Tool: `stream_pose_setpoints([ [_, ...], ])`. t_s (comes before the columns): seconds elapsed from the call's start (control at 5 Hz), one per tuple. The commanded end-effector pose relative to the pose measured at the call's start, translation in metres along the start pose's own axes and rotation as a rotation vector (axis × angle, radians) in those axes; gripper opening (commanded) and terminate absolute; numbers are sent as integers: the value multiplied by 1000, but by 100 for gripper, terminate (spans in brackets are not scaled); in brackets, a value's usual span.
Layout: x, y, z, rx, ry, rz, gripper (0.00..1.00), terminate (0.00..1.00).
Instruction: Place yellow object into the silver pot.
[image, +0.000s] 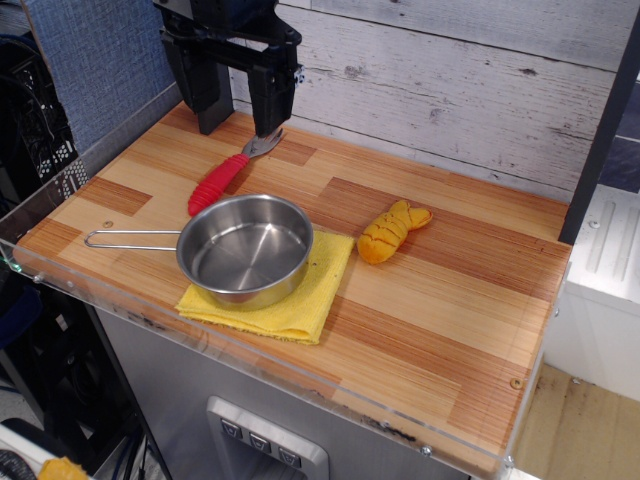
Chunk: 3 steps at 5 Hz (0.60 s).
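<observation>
The yellow object (390, 231) is a small orange-yellow plush toy with dark stitched stripes. It lies on the wooden table right of centre, apart from the pot. The silver pot (245, 250) stands empty on a flat yellow cloth (290, 300), its thin wire handle (130, 238) pointing left. My gripper (241, 108) hangs at the back left of the table, well away from the toy. Its two black fingers (270, 105) stand apart and hold nothing.
A utensil with a red handle (218, 183) and metal head lies on the table just below the gripper, behind the pot. A clear plastic rim (300, 365) runs along the table's front edge. A white plank wall (450, 80) stands behind.
</observation>
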<state>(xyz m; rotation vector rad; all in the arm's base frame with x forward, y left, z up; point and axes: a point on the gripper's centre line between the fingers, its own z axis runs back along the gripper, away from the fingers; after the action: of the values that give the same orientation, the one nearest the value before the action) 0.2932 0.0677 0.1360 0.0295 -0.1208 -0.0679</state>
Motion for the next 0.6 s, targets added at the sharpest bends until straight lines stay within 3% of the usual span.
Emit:
stream_pose_setpoints([
  [0.0,0,0,0,0,0,0,100,0],
  [0.2,7,-14,-4,-36,-22,-30,100,0],
  [0.4,27,-47,-26,-92,-7,-128,100,0],
])
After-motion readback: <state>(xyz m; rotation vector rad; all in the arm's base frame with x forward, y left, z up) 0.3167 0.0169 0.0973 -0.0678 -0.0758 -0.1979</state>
